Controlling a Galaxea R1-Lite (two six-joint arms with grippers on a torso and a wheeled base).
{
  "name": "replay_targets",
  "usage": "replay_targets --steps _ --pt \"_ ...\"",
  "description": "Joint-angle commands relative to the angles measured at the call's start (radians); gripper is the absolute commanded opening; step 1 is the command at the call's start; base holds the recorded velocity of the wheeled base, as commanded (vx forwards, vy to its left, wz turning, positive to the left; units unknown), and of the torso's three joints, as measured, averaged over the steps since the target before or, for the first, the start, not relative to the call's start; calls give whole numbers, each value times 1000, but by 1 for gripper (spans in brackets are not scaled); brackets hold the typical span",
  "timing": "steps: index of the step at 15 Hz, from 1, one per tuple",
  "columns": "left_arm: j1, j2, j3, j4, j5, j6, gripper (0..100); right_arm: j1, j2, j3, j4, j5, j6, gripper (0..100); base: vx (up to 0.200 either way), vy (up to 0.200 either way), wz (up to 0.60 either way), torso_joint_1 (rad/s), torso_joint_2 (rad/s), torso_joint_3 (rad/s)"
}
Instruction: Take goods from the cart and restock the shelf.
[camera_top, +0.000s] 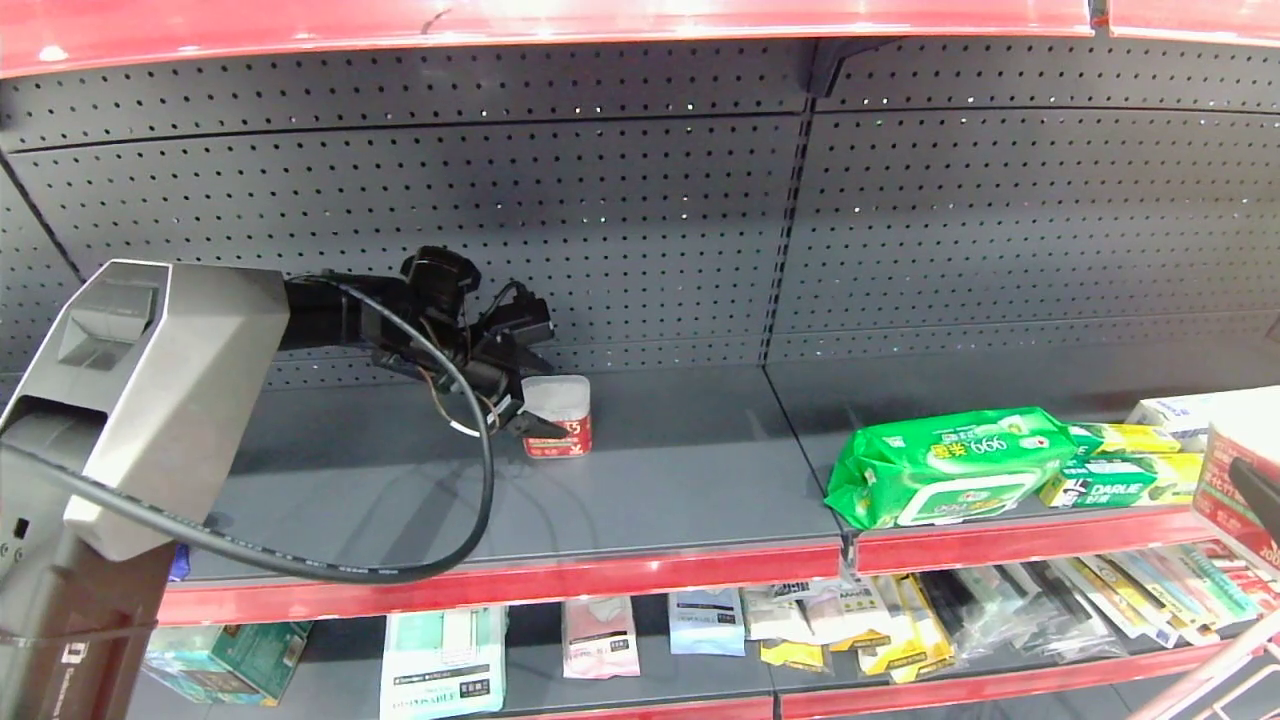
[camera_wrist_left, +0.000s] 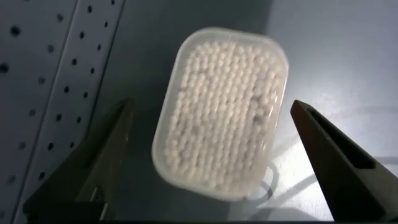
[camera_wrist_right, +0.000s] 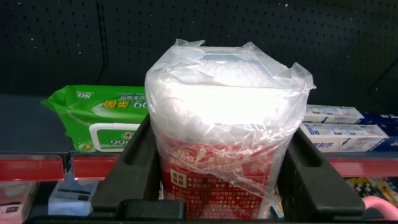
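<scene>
your left tool (camera_top: 520, 408) has its jaws apart, one on either side of the cotton swab tub (camera_wrist_left: 217, 112), and as far as the left wrist view tells, neither touches its walls. the tub stands upright on the grey shelf (camera_top: 650, 480), near the pegboard back. i judge the tool to be moving in to grip the tub. move the tool in a little further with the jaws wide, so no finger clips the rim and tips the tub, then close the jaws on it. your right tool (camera_wrist_right: 221, 158) is clamped on a wrapped pack (camera_wrist_right: 227, 93), out in front of the shelf. the tub is a clear box with rounded corners, packed with white swab heads, with a red label round its lower part. it is probably light and easily toppled.
</scene>
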Motion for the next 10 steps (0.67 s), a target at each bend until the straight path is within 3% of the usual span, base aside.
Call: replay_targets --steps 1,10 --pt "-9 8 -3 1 -1 0 100 0 2 0 0 0 0 0 0 0 0 0 0 0" --pt "-12 28 -40 26 2 0 100 0 -1 0 0 0 0 0 0 0 0 0 0 0"
